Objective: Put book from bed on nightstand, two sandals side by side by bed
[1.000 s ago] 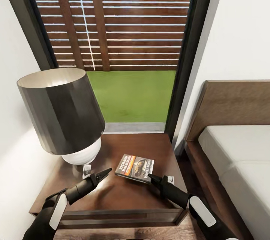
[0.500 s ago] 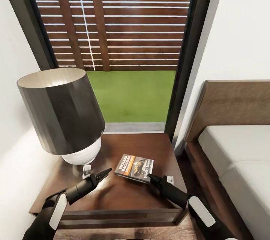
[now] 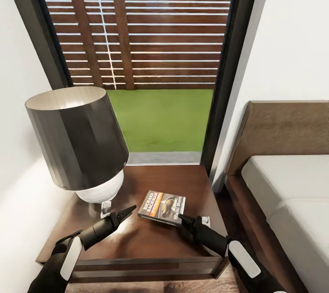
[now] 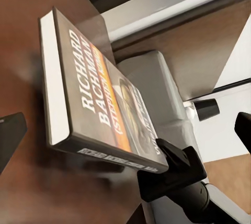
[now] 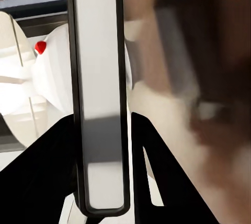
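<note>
Gripping book (image 3: 162, 207), right gripper (image 3: 182, 218) outstretched

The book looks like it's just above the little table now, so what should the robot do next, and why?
Probably lower the book first, then open the right end effector and draw it back. The book is still held just above the nightstand beside the lamp, and the right wrist view shows its edge between the fingers, so it seems not yet released. The left end effector hangs free nearby.
</note>
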Controlling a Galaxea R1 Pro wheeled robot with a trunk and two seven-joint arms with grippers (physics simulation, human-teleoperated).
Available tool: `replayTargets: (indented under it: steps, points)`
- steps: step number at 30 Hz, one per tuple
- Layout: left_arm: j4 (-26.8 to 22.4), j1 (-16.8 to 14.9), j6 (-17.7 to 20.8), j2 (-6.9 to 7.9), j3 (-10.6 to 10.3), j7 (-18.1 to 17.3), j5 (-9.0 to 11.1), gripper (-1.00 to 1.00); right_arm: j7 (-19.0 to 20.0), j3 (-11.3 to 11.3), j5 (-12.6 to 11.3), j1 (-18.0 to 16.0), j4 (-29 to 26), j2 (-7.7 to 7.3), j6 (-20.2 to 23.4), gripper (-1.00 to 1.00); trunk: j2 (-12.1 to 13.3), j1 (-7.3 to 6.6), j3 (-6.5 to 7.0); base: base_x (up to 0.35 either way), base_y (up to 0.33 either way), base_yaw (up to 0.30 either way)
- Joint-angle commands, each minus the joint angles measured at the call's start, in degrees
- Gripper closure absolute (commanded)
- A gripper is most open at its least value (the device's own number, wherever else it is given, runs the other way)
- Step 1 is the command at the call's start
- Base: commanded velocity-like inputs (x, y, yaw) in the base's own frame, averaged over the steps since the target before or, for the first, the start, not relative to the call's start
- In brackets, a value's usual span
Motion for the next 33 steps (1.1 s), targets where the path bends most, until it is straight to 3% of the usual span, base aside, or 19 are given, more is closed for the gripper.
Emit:
replayTargets:
  steps: [1,8,33]
  points:
    - [0.01,-0.02,0.43,0.0,0.0,-0.07,0.24,-1.0,0.12,0.17,-0.2,-0.04,0.02,-0.05,0.09,1.0,-0.02,-0.01,-0.05,0.0,0.0,0.0]
    - [0.01,-0.02,0.43,0.0,-0.04,-0.07,0.24,-1.0,0.12,0.17,-0.2,-0.05,0.02,-0.05,0.09,1.0,0.03,-0.12,0.84,0.0,0.0,0.0]
    - [0.05,-0.02,0.43,0.0,-0.04,-0.07,0.24,-1.0,0.12,0.17,-0.2,-0.04,0.02,0.0,0.09,1.0,-0.01,-0.04,0.17,0.0,0.0,0.0]
